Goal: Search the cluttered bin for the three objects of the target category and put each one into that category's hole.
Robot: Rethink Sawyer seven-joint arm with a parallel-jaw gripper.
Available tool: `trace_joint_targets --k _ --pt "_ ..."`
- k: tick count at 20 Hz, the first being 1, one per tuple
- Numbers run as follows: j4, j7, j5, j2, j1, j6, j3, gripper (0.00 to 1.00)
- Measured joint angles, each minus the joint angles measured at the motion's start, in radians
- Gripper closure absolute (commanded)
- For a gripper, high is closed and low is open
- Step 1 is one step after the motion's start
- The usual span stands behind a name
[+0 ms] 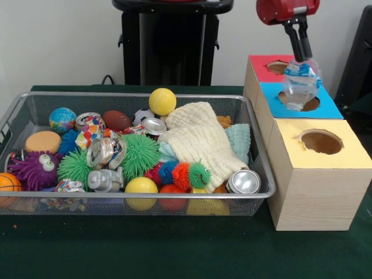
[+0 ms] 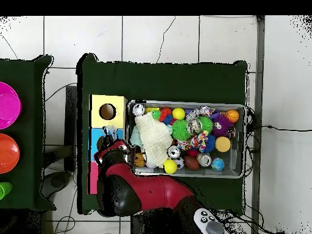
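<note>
- Nearest the camera, the wire bin (image 1: 11, 116) sat on the green table (image 1: 174, 250), crowded with balls, spiky toys, crushed cans and a cream cloth (image 1: 195, 136).
- A crushed can (image 1: 243, 182) lay at the bin's near right corner; another (image 1: 100, 152) rested left of centre, and a third (image 1: 153, 126) sat beside the cloth. A second bottle could be made out near the bin's front edge, left of centre.
- To the right of the bin stood the wooden box (image 1: 308, 192), with a yellow hole (image 1: 321, 141) nearest, a blue hole (image 1: 303, 102) behind it and a red hole (image 1: 278, 67) farthest.
- The gripper (image 1: 301, 57) was clamped on the neck of a crumpled clear plastic bottle (image 1: 300, 86), which hung directly over the blue hole, its lower end at or just inside the rim.
- Judged step: delivery of one target item, still lining the bottle up with the hole.
- Judged next move: finish lining up, spread the fingers so the bottle falls through, lift clear, then go back to the bin for any remaining bottles.
</note>
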Motion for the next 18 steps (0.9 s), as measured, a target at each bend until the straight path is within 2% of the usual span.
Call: trace_joint_targets --k 5,18 --pt "0.000 0.000 0.000 0.014 0.007 0.025 -0.032 1.00" --pt "0.000 0.000 0.000 0.017 0.023 0.026 -0.034 1.00"
